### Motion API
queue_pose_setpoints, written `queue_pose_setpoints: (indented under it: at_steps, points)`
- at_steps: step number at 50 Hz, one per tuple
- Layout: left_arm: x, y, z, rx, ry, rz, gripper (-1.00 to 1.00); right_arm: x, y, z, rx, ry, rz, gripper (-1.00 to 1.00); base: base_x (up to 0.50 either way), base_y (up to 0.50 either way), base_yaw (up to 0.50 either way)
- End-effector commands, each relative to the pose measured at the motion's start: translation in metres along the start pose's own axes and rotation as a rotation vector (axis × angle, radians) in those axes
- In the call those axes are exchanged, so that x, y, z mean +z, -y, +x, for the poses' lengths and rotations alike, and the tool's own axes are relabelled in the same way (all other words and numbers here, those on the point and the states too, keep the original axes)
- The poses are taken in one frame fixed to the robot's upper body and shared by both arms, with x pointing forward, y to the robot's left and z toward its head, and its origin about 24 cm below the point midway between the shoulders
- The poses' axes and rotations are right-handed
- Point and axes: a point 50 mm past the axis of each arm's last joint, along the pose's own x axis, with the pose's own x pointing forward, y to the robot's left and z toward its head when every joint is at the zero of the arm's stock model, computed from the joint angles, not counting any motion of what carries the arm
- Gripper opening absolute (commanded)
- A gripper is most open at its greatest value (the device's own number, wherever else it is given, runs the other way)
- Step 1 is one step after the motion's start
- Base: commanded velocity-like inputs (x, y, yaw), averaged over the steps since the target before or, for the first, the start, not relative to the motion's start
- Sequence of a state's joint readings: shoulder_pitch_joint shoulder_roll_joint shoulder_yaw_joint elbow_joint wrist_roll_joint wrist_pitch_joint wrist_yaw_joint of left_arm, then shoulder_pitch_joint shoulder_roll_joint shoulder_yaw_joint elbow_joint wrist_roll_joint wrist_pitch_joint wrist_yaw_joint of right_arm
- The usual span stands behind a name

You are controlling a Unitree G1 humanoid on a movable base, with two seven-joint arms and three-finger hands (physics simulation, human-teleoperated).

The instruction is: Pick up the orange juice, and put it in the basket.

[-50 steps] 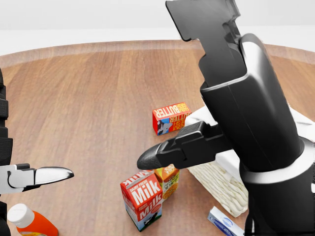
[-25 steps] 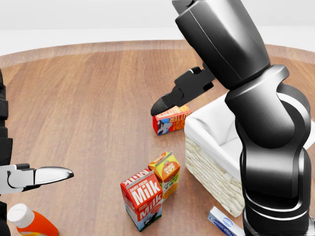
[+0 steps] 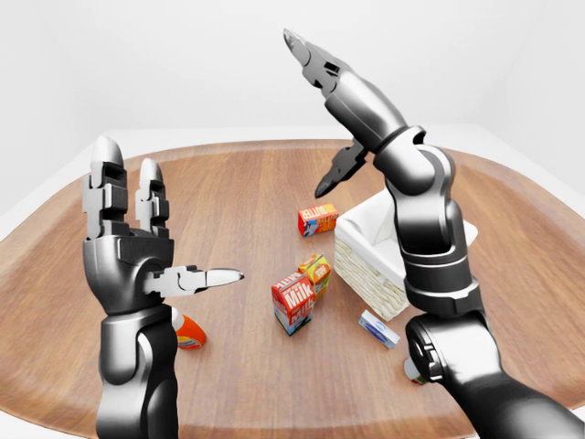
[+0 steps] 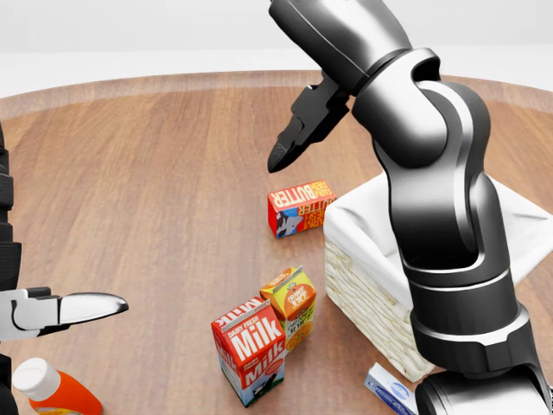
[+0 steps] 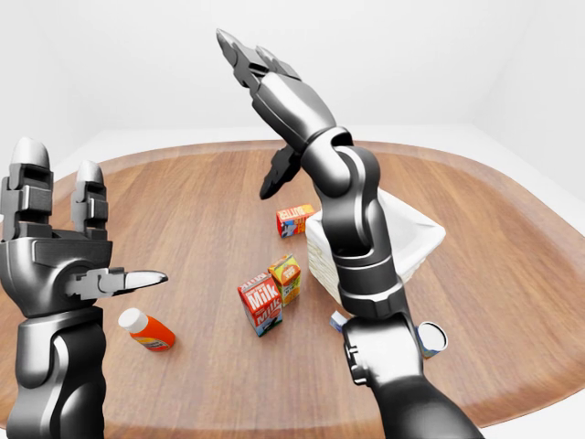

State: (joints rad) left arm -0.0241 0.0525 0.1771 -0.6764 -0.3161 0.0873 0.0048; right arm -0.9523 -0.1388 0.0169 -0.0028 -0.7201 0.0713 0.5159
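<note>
The orange juice [image 4: 294, 307] is a small orange carton standing upright on the round wooden table [image 4: 155, 173], touching or nearly touching the red milk carton [image 4: 251, 350] on its left. Just right of it stands the woven basket [image 4: 371, 298] with a white lining. My right hand [image 3: 322, 119] is raised high above the table, over the butter box and well above the juice, fingers spread open and empty. My left hand [image 3: 169, 229] is held upright at the left of the left-eye view, open and empty, its thumb [image 4: 82, 306] pointing right.
A red butter box [image 4: 301, 207] lies above the juice in the head view. An orange bottle with a white cap [image 5: 146, 331] lies under my left hand. A blue-and-white box [image 4: 393, 389] and a can [image 5: 431, 338] lie below the basket.
My right arm has lifted from low over the cartons up and away toward the top of the view, uncovering the juice and the basket. The left hand has not moved.
</note>
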Motion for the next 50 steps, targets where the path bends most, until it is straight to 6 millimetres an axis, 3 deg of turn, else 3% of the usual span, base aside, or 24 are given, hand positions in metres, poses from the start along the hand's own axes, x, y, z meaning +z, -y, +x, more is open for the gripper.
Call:
queue_pose_setpoints:
  at_steps: [1, 20, 50]
  points:
    - [0.001, 0.0, 0.0, 0.001, 0.002, -0.001, 1.0, -0.007, -0.011, 0.015, 0.116, -0.039, -0.06, 1.0, 0.0, 0.0, 0.0]
    - [0.0, 0.0, 0.0, 0.001, 0.002, -0.002, 1.0, -0.017, -0.028, 0.028, 0.258, -0.077, -0.127, 1.0, 0.0, 0.0, 0.0]
    - [0.0, 0.0, 0.0, 0.001, 0.002, -0.002, 1.0, -0.04, -0.063, 0.03, 0.431, -0.179, -0.203, 1.0, 0.0, 0.0, 0.0]
